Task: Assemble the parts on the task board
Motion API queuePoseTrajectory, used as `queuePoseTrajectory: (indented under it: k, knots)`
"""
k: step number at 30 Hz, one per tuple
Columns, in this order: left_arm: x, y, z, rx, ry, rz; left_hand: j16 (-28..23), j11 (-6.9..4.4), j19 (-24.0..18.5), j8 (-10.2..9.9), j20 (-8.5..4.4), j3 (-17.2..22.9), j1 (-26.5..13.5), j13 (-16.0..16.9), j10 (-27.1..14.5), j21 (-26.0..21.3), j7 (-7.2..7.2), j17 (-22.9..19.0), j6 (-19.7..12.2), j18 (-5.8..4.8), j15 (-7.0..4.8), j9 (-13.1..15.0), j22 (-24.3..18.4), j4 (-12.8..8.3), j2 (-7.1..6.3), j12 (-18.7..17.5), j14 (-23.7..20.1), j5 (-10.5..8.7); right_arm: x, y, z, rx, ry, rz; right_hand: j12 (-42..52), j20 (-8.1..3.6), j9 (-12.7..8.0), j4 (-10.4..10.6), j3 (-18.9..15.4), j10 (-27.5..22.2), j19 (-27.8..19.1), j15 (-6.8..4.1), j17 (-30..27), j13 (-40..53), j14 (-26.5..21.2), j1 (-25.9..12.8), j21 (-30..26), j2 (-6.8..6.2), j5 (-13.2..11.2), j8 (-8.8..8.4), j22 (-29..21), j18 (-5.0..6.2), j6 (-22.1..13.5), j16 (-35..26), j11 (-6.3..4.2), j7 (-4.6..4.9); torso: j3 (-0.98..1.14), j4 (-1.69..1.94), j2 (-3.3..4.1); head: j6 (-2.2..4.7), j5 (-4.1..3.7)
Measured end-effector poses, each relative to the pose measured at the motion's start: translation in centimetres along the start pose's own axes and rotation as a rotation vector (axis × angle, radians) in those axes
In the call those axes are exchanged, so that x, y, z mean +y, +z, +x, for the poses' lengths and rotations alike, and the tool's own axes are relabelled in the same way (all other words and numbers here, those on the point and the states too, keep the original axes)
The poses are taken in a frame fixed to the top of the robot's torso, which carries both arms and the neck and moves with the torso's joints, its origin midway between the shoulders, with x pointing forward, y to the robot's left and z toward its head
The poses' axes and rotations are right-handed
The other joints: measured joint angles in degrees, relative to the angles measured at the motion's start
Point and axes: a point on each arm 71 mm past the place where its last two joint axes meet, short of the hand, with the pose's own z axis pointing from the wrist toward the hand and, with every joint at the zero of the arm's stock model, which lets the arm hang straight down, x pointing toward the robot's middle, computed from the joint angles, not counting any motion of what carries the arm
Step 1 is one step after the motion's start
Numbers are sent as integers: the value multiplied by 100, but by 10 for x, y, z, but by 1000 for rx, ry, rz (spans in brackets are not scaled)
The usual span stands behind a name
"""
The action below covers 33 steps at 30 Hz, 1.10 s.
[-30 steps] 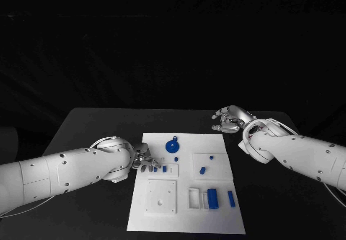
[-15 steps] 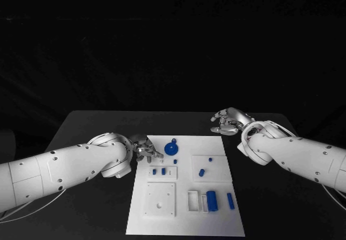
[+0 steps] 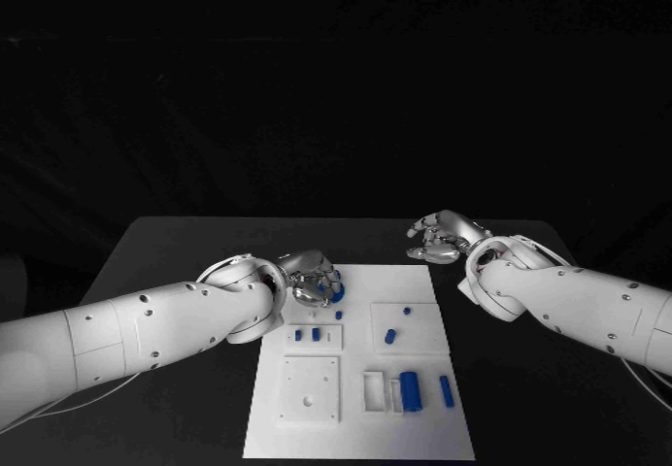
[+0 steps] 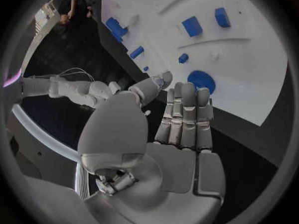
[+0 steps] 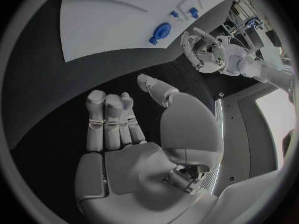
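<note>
The black bench (image 3: 183, 243) carries the white task board (image 3: 361, 437). The left robot hand (image 3: 308, 274) hovers spread and empty over the blue gear (image 4: 201, 80) at the board's far end — grasping looks next. The right robot hand (image 3: 441, 236) idles open.

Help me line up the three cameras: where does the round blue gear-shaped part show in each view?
Head view: round blue gear at the task board's far left, partly hidden by the left hand.
Left wrist view: gear just past that hand's fingertips.
Right wrist view: gear near the board's edge.
Shared landmark: the left hand beside it.
</note>
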Motion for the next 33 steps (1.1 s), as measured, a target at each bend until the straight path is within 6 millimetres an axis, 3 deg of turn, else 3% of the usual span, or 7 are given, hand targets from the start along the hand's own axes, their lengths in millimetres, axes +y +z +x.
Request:
queuePoseTrajectory:
  k: [2, 5, 14, 19, 29, 33]
  knots:
    - [-1, 4, 2, -4, 34, 15, 21, 12, 36, 0, -10, -77, -15, -67, 36, 0, -3, 4, 5, -10, -19, -47, 10, 33, -35, -59, 20, -285, 0, 0, 0, 1, 1, -1, 0, 0, 0, 0, 0, 0, 0, 0, 0, 0, 0, 0, 0, 0, 0, 0, 0, -1, 0, 0, 0, 0, -3, 0, 0, 0, -2]
    - [-6, 9, 7, -7, 88, 43, 112, 8, 144, -19, -39, -129, -36, -141, 77, 2, -37, 35, -29, -49, -30, -116, 36, 85, -120, -101, 116, -440, 1, 0, 0, 1, 2, -1, 0, 0, 0, 0, 0, 0, 0, 0, 0, -5, 0, 0, 0, 0, 0, 0, 0, 0, 1, 0, 0, -1, -3, -1, 1, -4, -4]
    - [-14, 18, 22, 4, 233, 96, 438, -22, 339, -61, -110, -198, 1, -292, 168, 154, -60, 178, 39, -31, -60, -248, 146, 153, -201, -216, 243, -449, 1, 0, 1, 3, 5, 0, 0, 1, -2, 16, -16, 0, -1, 0, 0, -11, 0, -18, 0, 18, 22, 30, 0, 0, 7, 0, 0, -9, -7, -2, 4, -13, -29]
    - [-16, 21, 28, 18, 272, 104, 553, 38, 443, -171, -132, -284, -163, -436, 22, 224, -102, 203, -2, -31, -9, -340, 201, 320, -365, -442, 294, -449, 1, 1, 1, 4, 6, -1, 23, 1, -5, 16, -16, 0, -1, 0, -4, -12, 0, -23, 0, 23, 49, 30, 0, 0, -17, 0, 0, -3, -7, -4, 5, -16, -32]
    - [-11, 25, 36, 42, 314, 91, 598, 41, 453, -171, -140, -269, -158, -525, 18, 267, -102, 203, -2, -33, -9, -377, 250, 376, -360, -521, 294, -449, 1, 0, 1, 5, 8, -1, 23, -3, -4, 16, -16, 0, 22, 0, -4, -18, 0, -23, 0, 23, 68, 30, 0, 0, -19, 0, 0, -3, -3, 2, 4, -29, -48]
    - [-9, 26, 38, 46, 324, 86, 620, 32, 452, -171, -140, -188, 26, -562, 9, 267, -80, 203, 80, -33, -10, -388, 275, 334, -176, -551, 294, -397, 1, 0, 1, 5, 8, 0, 23, -3, -4, 0, -32, 0, 22, 0, -4, -21, 0, -23, 0, 23, 78, 30, 0, 0, -19, 0, 0, -4, -3, 2, 4, -36, -54]
